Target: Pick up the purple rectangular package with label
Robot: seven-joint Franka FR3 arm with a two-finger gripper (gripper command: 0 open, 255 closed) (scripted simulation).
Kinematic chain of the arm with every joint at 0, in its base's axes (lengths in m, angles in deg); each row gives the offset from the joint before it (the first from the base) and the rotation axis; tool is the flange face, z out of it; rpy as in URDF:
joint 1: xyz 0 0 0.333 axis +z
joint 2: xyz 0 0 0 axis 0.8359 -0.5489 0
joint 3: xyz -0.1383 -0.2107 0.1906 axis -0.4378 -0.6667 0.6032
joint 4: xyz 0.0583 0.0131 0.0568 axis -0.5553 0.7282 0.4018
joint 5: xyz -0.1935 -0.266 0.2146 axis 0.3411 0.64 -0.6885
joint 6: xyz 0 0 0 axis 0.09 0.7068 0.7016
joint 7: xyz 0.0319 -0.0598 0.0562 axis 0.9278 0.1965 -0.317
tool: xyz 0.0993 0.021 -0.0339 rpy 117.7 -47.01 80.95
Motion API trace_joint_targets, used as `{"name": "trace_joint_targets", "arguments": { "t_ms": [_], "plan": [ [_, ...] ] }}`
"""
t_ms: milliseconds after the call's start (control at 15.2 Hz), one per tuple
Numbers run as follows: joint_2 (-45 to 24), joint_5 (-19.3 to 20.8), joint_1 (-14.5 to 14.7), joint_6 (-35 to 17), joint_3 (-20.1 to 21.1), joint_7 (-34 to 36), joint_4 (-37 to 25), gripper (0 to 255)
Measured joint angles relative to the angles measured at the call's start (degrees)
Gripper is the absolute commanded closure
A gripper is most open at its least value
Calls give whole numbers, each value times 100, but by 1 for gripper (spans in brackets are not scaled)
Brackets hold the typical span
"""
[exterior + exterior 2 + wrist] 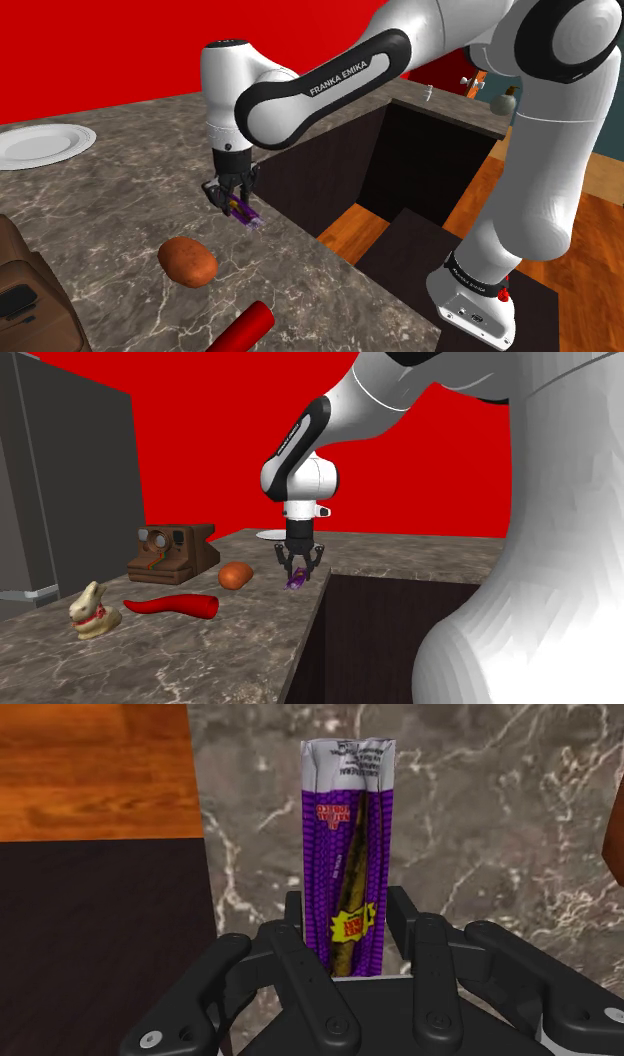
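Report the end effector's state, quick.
End effector: closed, holding the package.

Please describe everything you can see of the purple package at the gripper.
The purple package is long, narrow, flat and glossy, with a silver crimped end, red lettering, a dark stripe along its middle and a yellow starburst label. The gripper is shut on its label end; the package lies roughly level over the marbled counter, near the counter's edge. Whether it touches the counter is unclear.
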Motion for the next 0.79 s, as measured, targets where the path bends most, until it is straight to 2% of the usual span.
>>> {"name": "trace_joint_targets", "arguments": {
  "t_ms": [792],
  "plan": [
    [370,-237,-58,780,83,-136,-464,255]
  ]
}}
